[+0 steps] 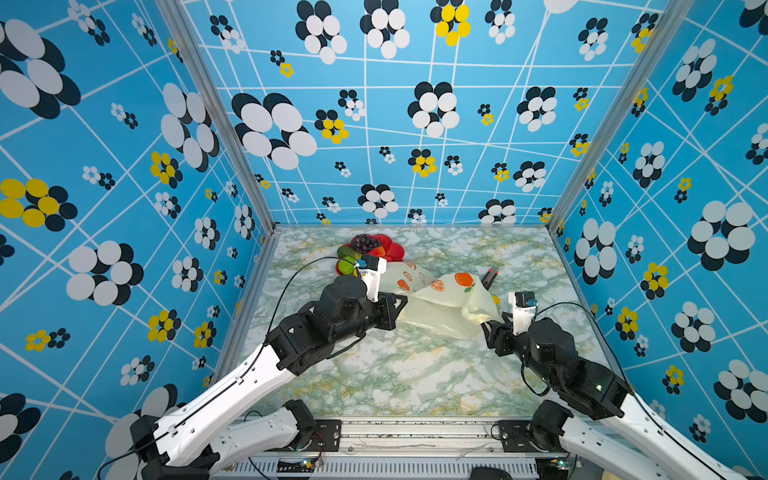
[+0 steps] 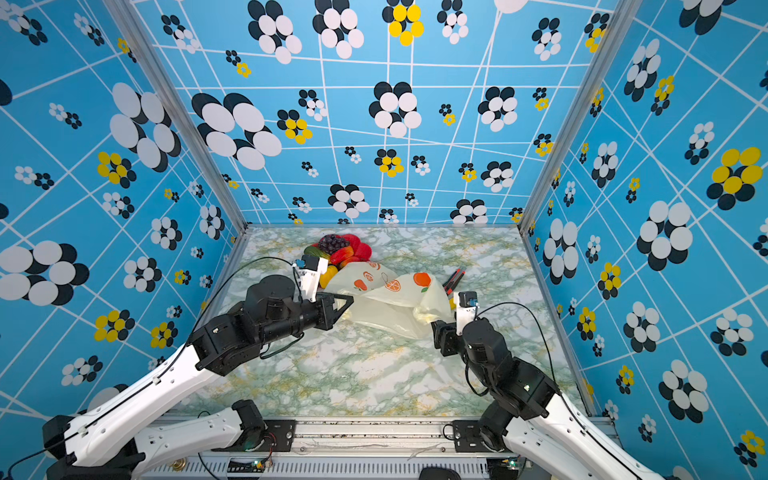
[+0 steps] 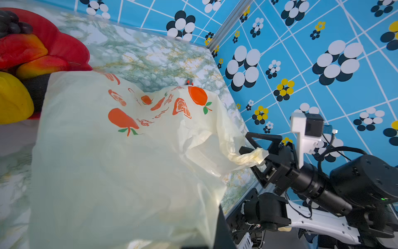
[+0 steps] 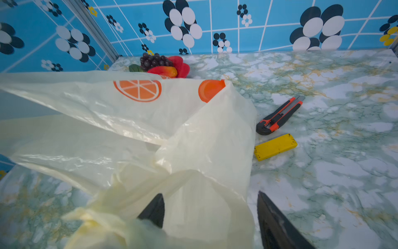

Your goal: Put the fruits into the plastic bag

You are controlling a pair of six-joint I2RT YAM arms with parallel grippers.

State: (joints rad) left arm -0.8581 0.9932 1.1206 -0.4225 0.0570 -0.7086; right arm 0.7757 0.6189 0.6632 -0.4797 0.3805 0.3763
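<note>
- Your table is a marble-look sheet with green and gold veins on white. Blue walls printed with black, white and yellow flowers box it in on three sides, and metal posts stand at the back corners.
- The fruits sit heaped on a red plate at the back of the table, left of centre and close to the back wall. The grape bunch tops the heap.
- The plastic bag lies mid-table, stretched between your two arms. Its printed side reaches the plate's near rim.
- Your left pincer is closed on the bag's left edge.
- Your right pincer stands wide. The twisted handle loop drapes over one finger and is not pinched.
- Just beside the bag's right side lie an orange-black cutter and a yellow block, close together but not touching.
- For open room, bare marble shows across the near half of the table in front of the bag, and again toward the far right corner.
- In both top views the left arm's camera mount covers part of the fruit heap, and the bag hides nearly all of the yellow block.
- Film covers one right finger in the right wrist view and the left fingers in the left wrist view.
- You cannot tell what the bag holds.
</note>
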